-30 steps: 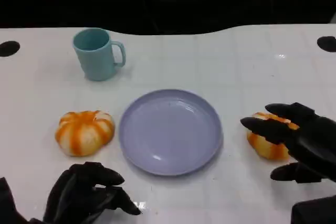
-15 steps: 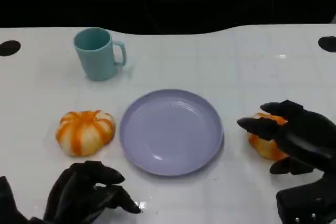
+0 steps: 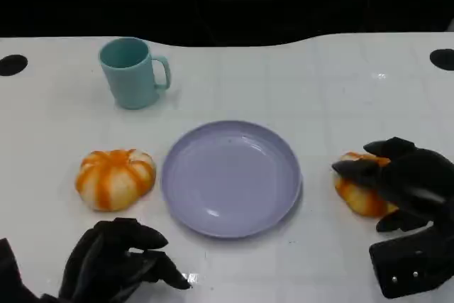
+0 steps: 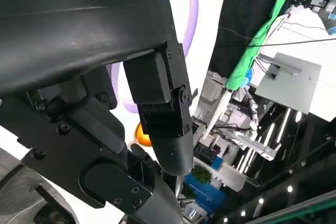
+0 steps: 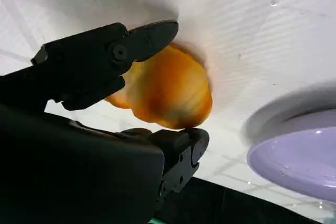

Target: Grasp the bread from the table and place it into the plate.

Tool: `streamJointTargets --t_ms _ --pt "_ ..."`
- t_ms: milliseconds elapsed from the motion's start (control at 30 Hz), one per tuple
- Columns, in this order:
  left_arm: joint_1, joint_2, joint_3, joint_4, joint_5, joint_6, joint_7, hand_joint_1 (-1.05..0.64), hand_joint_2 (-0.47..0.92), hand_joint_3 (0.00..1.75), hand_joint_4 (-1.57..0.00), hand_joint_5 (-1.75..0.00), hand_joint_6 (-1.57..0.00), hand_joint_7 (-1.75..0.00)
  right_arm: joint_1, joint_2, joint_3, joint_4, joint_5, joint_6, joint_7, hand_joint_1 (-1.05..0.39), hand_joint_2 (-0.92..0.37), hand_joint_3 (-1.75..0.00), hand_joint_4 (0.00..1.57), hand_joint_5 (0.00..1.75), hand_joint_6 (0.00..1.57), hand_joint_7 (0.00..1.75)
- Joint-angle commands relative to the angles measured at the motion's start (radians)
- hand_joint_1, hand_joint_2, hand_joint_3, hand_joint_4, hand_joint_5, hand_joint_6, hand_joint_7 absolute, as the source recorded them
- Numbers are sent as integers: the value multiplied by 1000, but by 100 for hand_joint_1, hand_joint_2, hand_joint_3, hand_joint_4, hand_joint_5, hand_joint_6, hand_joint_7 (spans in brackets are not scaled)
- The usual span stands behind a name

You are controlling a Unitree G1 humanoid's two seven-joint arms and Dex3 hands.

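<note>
Bread [image 3: 358, 193] — round, orange-striped bun on the white surface [image 3: 333, 83], just right of the plate [image 3: 230, 177], not yet on it. Likely light, soft, crushable; best taken at opposite flanks, gently. Right hand [image 3: 404, 179]: fingers [image 5: 131, 43] open around the bun's sides, not yet grasping it. Left hand [image 3: 117, 260]: fingers clenched, nothing held, near the plate's front left — second bun [image 3: 115, 177] left of plate.

A teal mug [image 3: 132, 73] stands upright on the white table [image 3: 319, 83], handle to the picture's right, with two black round holes in the tabletop, one [image 3: 12, 65] near the mug on its left and the other [image 3: 442, 59] far off by the right edge.
</note>
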Motion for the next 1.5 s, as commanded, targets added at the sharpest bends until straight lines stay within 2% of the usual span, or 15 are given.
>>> streamJointTargets --t_ms 33,533,733,833,900,933,1000,1033,1067,1100,1133,1167,1200,1233,1500 --pt "14 13 6 -18 -1 2 5 -95 62 0 -157 -42 -157 -16 -40 -11 18 57 20 -2 -7 -45 -82 0 11 21 24 0" --pt "15 9 0 -22 9 -15 8 -96 64 1 -157 -43 -157 -16 -152 10 113 279 21 -79 -112 -22 -82 0 35 15 44 3" --pt "17 9 -1 -26 9 -11 13 -96 64 0 -157 -42 -157 -15 -176 23 136 340 21 -100 -216 -23 -88 -3 56 16 63 6" --pt "16 9 -1 -23 10 -15 13 -96 64 0 -157 -43 -157 -16 -181 27 141 368 18 -122 -311 -23 -92 -6 74 25 82 9" --pt "16 9 -2 -24 10 -15 14 -96 64 0 -157 -43 -157 -16 -187 30 148 394 11 -150 -407 -25 -92 -6 93 35 100 12" --pt "16 9 -2 -24 9 -15 14 -96 64 0 -157 -43 -157 -16 -190 32 152 409 9 -163 -456 -25 -92 -5 94 58 108 10" --pt "17 8 -2 -25 8 -17 13 -96 64 0 -157 -42 -157 -16 -197 36 160 430 3 -170 -509 -25 -92 -8 82 134 122 7" --pt "16 8 -2 -24 8 -16 13 -96 64 0 -157 -42 -157 -16 -201 36 165 436 0 -171 -525 -26 -92 -12 80 158 127 8" --pt "16 8 -2 -25 7 -15 14 -96 64 0 -157 -42 -157 -16 -203 36 168 440 -4 -175 -546 -25 -92 -19 84 166 116 45" --pt "16 7 -2 -26 7 -14 14 -96 64 0 -157 -42 -157 -16 -206 37 170 444 -6 -179 -562 -24 -90 -30 85 171 85 121" --pt "16 7 -2 -27 6 -13 15 -95 64 0 -157 -42 -157 -16 -208 37 175 447 -12 -182 -587 -23 -89 -34 86 173 73 147" --pt "17 7 -2 -28 7 -13 16 -95 64 0 -157 -42 -157 -16 -210 37 181 449 -20 -185 -617 -22 -82 -46 85 174 68 160" --pt "17 7 -2 -29 7 -12 17 -95 64 0 -157 -42 -157 -16 -212 37 185 452 -23 -189 -640 -21 -72 -62 83 174 63 169" --pt "16 7 -2 -28 6 -12 15 -96 64 0 -157 -42 -157 -16 -214 38 187 456 -20 -196 -656 -21 -68 -68 83 174 62 172" --pt "17 6 -4 -28 10 -15 16 -95 64 0 -157 -42 -157 -16 -217 45 167 475 20 -269 -730 -17 -53 -88 85 175 61 175"
